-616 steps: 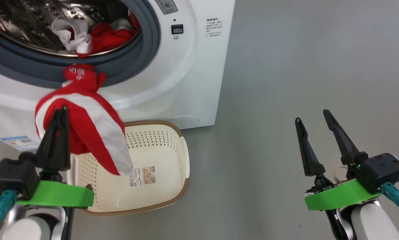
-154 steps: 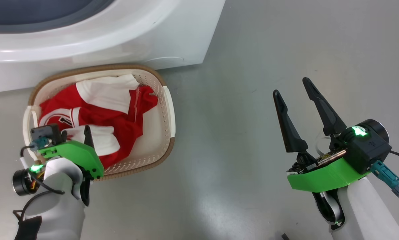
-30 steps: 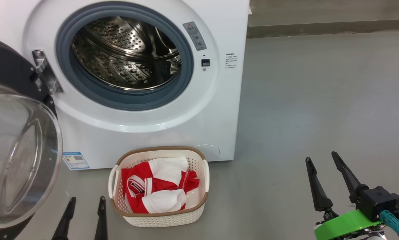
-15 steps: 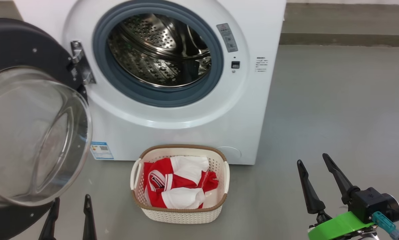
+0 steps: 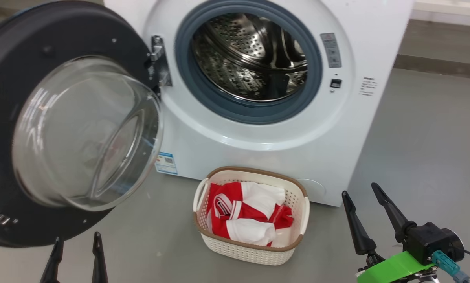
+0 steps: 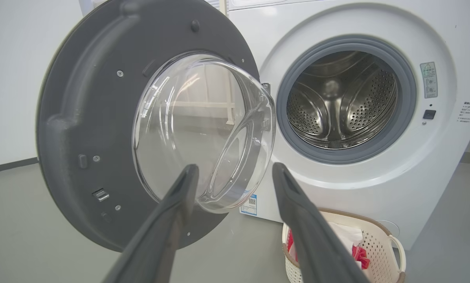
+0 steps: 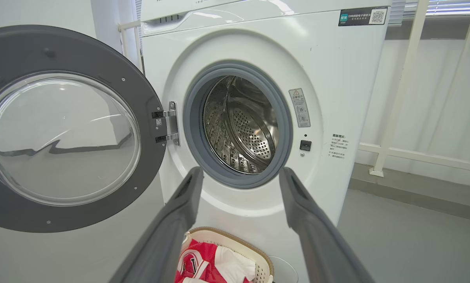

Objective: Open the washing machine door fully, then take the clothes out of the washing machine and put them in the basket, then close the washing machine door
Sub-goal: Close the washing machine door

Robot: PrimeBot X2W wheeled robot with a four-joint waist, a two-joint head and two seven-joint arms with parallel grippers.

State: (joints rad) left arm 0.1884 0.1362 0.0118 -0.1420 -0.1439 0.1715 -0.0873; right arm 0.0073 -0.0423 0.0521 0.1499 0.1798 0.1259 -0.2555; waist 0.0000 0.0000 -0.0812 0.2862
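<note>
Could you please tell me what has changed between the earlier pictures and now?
The clothes left the drum and now lie in the basket; the left gripper, which held some of them, has let go and drawn back, jaws open. The right gripper stayed open and empty, the door stayed open, the basket stayed before the machine. The view shift is the camera's.

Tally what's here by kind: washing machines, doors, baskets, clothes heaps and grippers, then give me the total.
washing machine: 1
washing machine door: 1
basket: 1
heap of clothes, in the basket: 1
grippers: 2, left gripper and right gripper
Total: 6
</note>
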